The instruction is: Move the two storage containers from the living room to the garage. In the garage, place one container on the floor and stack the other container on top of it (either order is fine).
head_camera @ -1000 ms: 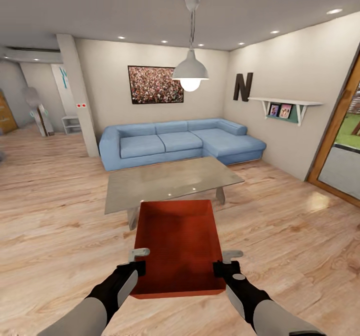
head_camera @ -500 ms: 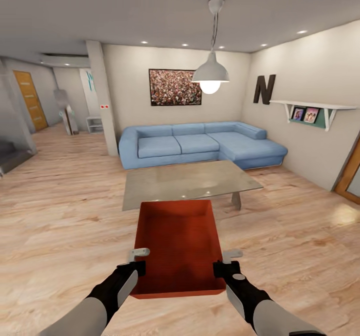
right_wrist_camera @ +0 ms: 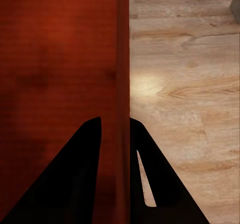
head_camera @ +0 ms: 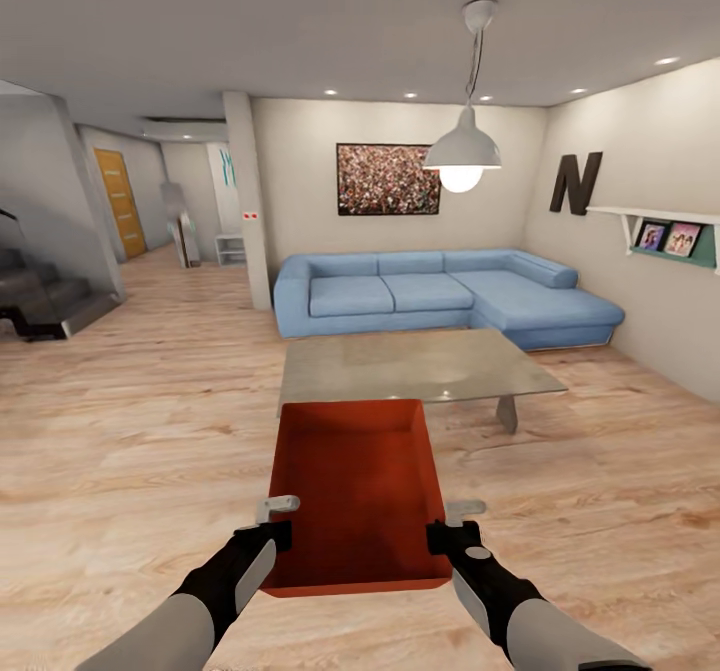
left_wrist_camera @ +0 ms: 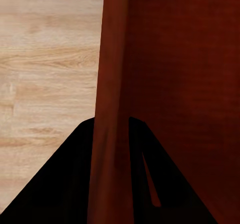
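1 storage container (head_camera: 355, 491), an orange-red open bin, is held out in front of the robot above the light wood plank floor (head_camera: 120, 451) of the living room, carried by both arms. The left gripper (head_camera: 277, 533) is clamped on the bin's left wall near its close corner; in the left wrist view its 2 dark fingers (left_wrist_camera: 75, 184) sit on either side of the thin wall (left_wrist_camera: 107, 108), with a visible gap beside the right-hand one. The right gripper (head_camera: 440, 533) pinches the right wall the same way, and the right wrist view shows its fingers (right_wrist_camera: 80, 179) straddling that wall (right_wrist_camera: 123, 83) with a clear gap beside the left-hand one. Just beyond the bin's far edge stands the glass-topped table (head_camera: 420, 363). Behind the table a blue sofa (head_camera: 440, 296) runs along the back wall under a framed picture (head_camera: 388, 179), with a white pendant lamp (head_camera: 462, 146) hanging in front. Far off at the left are dark stairs (head_camera: 40, 296) and an orange door (head_camera: 120, 201).
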{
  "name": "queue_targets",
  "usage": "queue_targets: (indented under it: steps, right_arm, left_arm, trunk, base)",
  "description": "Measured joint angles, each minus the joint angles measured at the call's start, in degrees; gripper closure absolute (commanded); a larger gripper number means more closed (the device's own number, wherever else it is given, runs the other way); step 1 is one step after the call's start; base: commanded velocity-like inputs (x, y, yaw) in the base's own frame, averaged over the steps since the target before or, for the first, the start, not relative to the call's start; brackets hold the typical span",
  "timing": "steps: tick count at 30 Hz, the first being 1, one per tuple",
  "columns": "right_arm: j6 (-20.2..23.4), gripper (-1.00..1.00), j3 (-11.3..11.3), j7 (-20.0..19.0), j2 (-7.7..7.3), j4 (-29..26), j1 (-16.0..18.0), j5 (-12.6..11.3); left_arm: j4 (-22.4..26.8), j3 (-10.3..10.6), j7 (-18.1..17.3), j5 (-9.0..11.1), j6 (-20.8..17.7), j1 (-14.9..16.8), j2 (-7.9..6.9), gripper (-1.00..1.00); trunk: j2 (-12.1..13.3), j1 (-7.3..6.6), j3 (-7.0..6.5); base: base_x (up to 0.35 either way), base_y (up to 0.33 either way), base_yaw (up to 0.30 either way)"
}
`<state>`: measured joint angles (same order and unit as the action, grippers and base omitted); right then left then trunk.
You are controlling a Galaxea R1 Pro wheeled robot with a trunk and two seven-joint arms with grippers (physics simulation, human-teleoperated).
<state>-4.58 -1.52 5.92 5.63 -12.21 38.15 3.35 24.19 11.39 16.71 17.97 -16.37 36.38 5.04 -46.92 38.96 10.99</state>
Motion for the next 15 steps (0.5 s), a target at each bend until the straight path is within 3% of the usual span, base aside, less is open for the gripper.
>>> queue_targets:
  steps: [15]
  right_arm:
    - [0.0,1.00,0.1,0.0,0.01,0.0,0.0,0.1]
  left_arm:
    - [0.0,0.0,0.0,0.0,0.0,0.0,0.00,1.00]
  trunk:
    - [0.0,0.00,-0.73]
  base:
    - [0.000,0.000,0.238]
